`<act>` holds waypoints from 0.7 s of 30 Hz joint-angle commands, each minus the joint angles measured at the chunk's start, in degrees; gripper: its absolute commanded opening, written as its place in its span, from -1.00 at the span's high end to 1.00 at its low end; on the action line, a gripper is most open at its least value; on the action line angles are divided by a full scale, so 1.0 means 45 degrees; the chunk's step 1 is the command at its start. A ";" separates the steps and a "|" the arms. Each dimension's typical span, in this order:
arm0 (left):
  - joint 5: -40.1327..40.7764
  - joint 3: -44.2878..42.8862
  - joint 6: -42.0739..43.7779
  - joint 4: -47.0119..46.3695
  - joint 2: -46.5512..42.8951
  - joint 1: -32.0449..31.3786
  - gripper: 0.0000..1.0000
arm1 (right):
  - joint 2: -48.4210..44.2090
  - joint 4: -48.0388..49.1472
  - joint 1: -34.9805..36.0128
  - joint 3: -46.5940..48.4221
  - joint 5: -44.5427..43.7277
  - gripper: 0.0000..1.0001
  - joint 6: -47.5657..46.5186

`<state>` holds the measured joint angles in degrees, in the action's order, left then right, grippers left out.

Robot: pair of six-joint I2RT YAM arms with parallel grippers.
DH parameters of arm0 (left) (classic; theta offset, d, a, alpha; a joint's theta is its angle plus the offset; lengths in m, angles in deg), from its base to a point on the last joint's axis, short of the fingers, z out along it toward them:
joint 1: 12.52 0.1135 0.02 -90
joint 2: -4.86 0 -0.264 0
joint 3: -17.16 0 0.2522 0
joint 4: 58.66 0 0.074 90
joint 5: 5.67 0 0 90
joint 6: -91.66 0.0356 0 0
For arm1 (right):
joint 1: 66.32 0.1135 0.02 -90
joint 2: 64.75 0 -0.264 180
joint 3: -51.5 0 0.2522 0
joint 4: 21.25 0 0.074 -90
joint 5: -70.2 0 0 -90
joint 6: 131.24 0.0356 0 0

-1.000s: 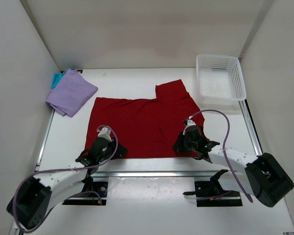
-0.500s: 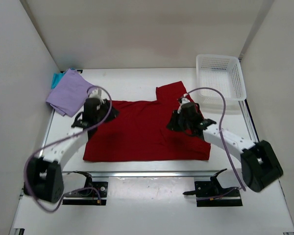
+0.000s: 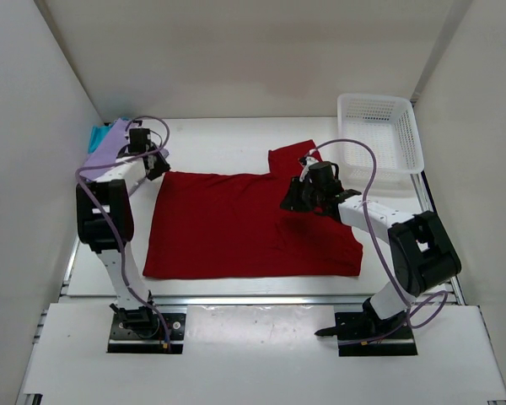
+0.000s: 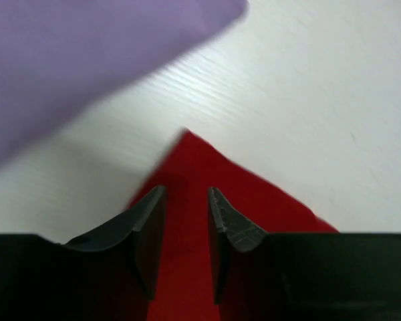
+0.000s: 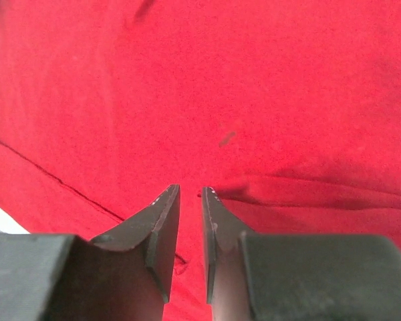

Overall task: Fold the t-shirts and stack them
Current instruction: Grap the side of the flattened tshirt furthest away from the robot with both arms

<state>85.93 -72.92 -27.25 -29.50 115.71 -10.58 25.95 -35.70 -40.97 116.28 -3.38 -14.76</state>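
The deep red t-shirt (image 3: 236, 224) lies flat across the middle of the table. My left gripper (image 3: 154, 162) is low over its far left corner (image 4: 207, 167). Its jaws are nearly shut, with flat red cloth showing between them. My right gripper (image 3: 306, 192) rests on the shirt's right part below the far sleeve (image 3: 293, 159). Its jaws are nearly shut over smooth cloth (image 5: 240, 87), nothing gathered between them. The lavender t-shirt (image 3: 110, 150) lies folded at the far left, and it also shows in the left wrist view (image 4: 87, 60). A teal t-shirt edge (image 3: 94, 135) shows under it.
A white lattice basket (image 3: 379, 135) stands at the far right, close to the right arm's cable. White walls enclose the table on the left, the back and the right. A metal rail (image 3: 253, 297) runs along the near edge.
Both grippers have swept from the shirt's near edge toward its far side. The left one went to the far left corner. The red shirt's near edge now reaches a little further out.
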 commanded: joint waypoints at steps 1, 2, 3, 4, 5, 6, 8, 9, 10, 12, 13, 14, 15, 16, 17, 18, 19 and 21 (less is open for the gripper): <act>0.0756 -0.1941 0.0952 0.1263 0.0675 0.0371 0.17 | -0.0096 0.1186 -0.0124 -0.0108 0.0588 0.63 -0.0162; 0.0814 -0.2218 0.1090 0.1594 0.1008 0.0429 0.14 | -0.0115 0.1343 -0.0105 -0.0282 0.0646 0.63 -0.0123; 0.0892 -0.2685 0.1207 0.1772 0.1224 0.0275 0.14 | -0.0251 0.1538 -0.0124 -0.0381 0.0763 0.63 -0.0084; 0.0816 -0.2883 0.1363 0.1793 0.1439 0.0293 0.12 | -0.0330 0.1598 -0.0163 -0.0537 0.0822 0.63 -0.0064; 0.0854 -0.2924 0.1326 0.1754 0.1596 0.0273 0.09 | -0.0350 0.1714 -0.0163 -0.0538 0.0861 0.61 -0.0025; 0.0699 -0.2866 0.1307 0.1580 0.1598 0.0312 0.05 | -0.0447 0.1812 -0.0182 -0.0673 0.0920 0.62 -0.0044; 0.0503 -0.2865 0.1287 0.1462 0.1792 0.0177 0.00 | -0.0390 0.1988 -0.0086 -0.0810 0.0959 0.62 -0.0063; 0.0464 -0.3020 0.1325 0.1558 0.1928 0.0195 -0.04 | -0.0447 0.2028 -0.0085 -0.0734 0.1075 0.62 -0.0006; 0.0463 -0.3215 0.1345 0.1636 0.2007 0.0118 -0.06 | -0.0389 0.2047 0.0050 -0.0753 0.1173 0.61 0.0014; 0.0560 -0.3410 0.1423 0.1986 0.2338 -0.0019 -0.04 | -0.0292 0.2066 0.0129 -0.0792 0.1310 0.63 -0.0025; 0.0716 -0.3432 0.1482 0.1988 0.2456 -0.0097 -0.01 | -0.0214 0.2067 0.0169 -0.0753 0.1253 0.62 -0.0006; 0.0737 -0.3355 0.1463 0.1930 0.2418 -0.0175 0.01 | -0.0232 0.2086 0.0169 -0.0772 0.1310 0.63 0.0033; 0.0795 -0.3257 0.1443 0.1794 0.2457 -0.0215 0.04 | -0.0291 0.2087 0.0208 -0.0772 0.1349 0.61 0.0053; 0.0776 -0.3140 0.1327 0.1735 0.2438 -0.0196 0.06 | -0.0369 0.2125 0.0285 -0.0753 0.1389 0.62 0.0092; 0.0814 -0.2888 0.1268 0.1638 0.2418 -0.0079 0.09 | -0.0485 0.2126 0.0247 -0.0772 0.1350 0.61 0.0073; 0.0718 -0.2943 0.1209 0.1579 0.2437 -0.0098 0.10 | -0.0506 0.2106 0.0247 -0.0772 0.1369 0.61 0.0092; 0.0621 -0.2905 0.1151 0.1540 0.2438 -0.0078 0.15 | -0.0583 0.2145 0.0305 -0.0772 0.1234 0.62 0.0170; 0.0756 -0.2924 0.1208 0.1558 0.2438 -0.0059 0.26 | -0.0818 0.2223 0.0307 -0.0908 0.1348 0.60 0.0150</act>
<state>88.43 -86.01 -21.89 -21.87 127.84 -11.22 25.55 -29.05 -39.82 112.72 2.00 -14.28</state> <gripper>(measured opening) 0.384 0.197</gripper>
